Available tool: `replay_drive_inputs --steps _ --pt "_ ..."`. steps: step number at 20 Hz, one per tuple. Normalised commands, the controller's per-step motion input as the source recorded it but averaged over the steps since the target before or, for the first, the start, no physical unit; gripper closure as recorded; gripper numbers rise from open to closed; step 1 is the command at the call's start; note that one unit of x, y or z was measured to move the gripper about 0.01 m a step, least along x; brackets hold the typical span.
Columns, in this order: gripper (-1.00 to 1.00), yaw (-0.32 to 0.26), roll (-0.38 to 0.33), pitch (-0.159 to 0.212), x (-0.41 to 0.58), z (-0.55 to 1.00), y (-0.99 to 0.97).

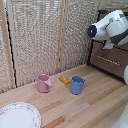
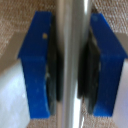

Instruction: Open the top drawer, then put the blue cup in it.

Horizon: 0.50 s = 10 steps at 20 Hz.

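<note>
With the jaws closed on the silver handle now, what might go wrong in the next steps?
1. The gripper pinches the smooth round handle between two pads; it may slip when pulling.
2. The arm hides the top drawer in the exterior view, so how far it is open cannot be checked.
3. The blue cup stands near the pink mug and a small orange object; reaching could bump them.

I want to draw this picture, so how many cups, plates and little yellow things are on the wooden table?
Cups: 2, a pink cup and the blue cup
Plates: 1, a white plate with a patterned rim
Yellow things: 1, a small yellow block lying flat between the cups
Total: 4
</note>
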Motion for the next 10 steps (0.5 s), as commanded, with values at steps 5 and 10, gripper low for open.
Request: replay_drive_inputs --steps 5,10 --pt "1.0 0.086 0.0 -0.016 0.481 -0.29 0.79" --pt "1.0 0.019 0.0 -0.031 0.382 -0.11 0.89"
